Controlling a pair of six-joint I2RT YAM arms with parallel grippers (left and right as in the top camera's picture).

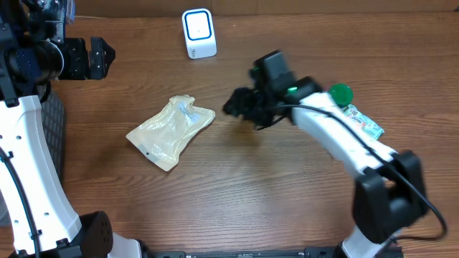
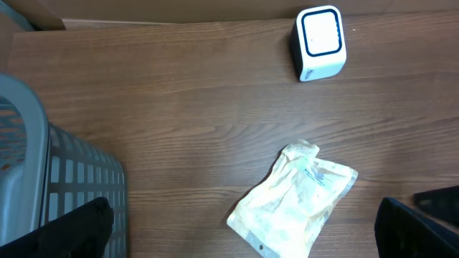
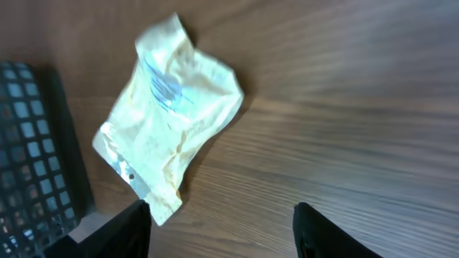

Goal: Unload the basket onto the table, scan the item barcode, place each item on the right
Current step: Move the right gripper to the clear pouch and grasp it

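Observation:
The item, a crumpled pale yellow pouch (image 1: pixel 171 131) with blue print near its top, lies flat on the wooden table left of centre. It also shows in the left wrist view as the pouch (image 2: pixel 294 203) and in the right wrist view as the pouch (image 3: pixel 168 118). The white scanner (image 1: pixel 199 33) with a blue-ringed face stands at the back edge; the left wrist view shows the scanner (image 2: pixel 320 39) too. My right gripper (image 1: pixel 235 107) hovers open just right of the pouch, empty (image 3: pixel 219 229). My left gripper (image 1: pixel 104 59) is wide open at the far left, empty (image 2: pixel 240 236).
A grey slatted basket (image 2: pixel 43 179) stands at the table's left side, and its dark grid (image 3: pixel 29 143) also shows in the right wrist view. A green-capped object (image 1: pixel 341 93) and a small printed packet (image 1: pixel 363 125) lie at the right under my right arm.

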